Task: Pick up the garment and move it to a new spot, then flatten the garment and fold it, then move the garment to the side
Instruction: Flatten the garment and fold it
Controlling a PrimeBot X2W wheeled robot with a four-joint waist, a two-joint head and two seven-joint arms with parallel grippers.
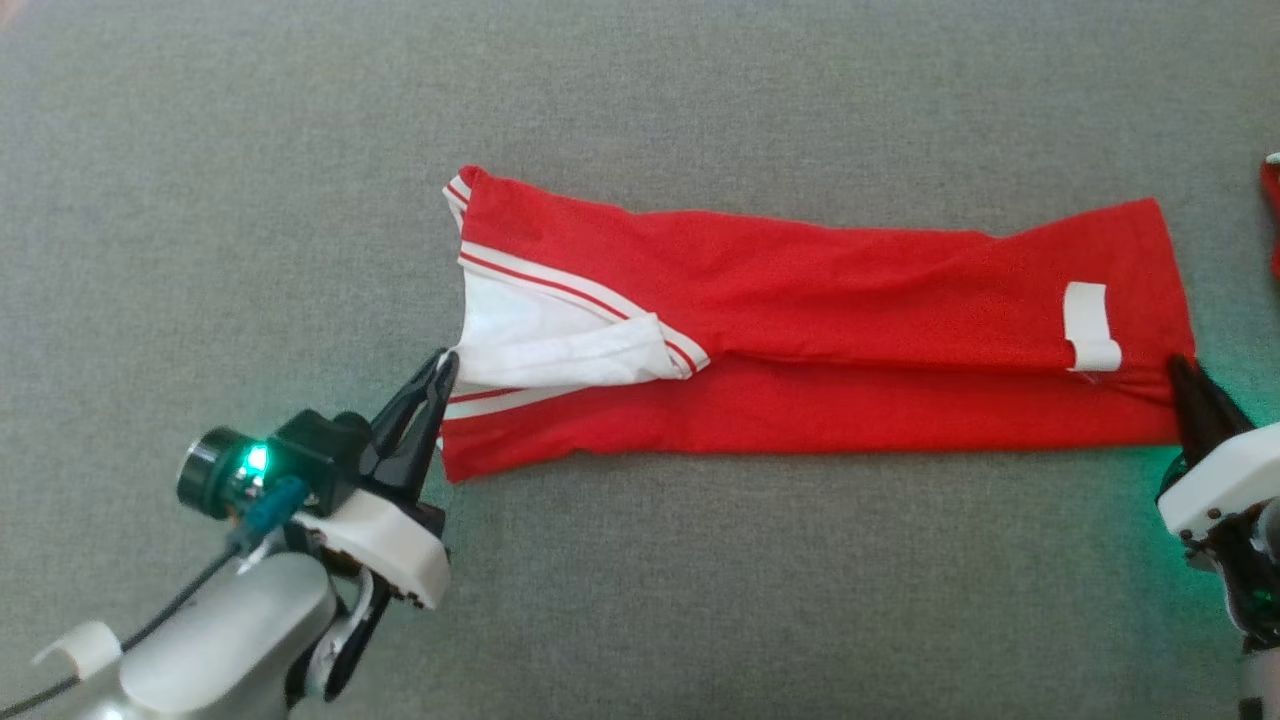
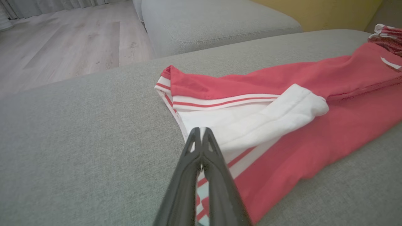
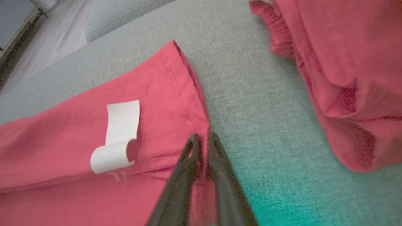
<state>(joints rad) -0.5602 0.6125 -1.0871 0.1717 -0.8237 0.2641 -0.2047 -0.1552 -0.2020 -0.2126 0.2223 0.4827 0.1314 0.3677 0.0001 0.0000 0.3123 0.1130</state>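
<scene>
Garment (image 1: 800, 330) lies stretched between left hand (image 1: 446, 360) and right hand (image 1: 1181, 367), each pinching an end.

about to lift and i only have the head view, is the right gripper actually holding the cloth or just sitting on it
Observer: The right wrist view shows the right gripper shut on the garment, with the stitched hem pinched in it.
Operator: ok and the left one
Observer: In the left wrist view, the left gripper is shut on the white, red-striped edge at the garment's other end.
Operator: whats the red bit at my right edge
Observer: That is a second red garment. It is bunched up and lies apart from the hem, with a strip of grey cushion between them.
</scene>
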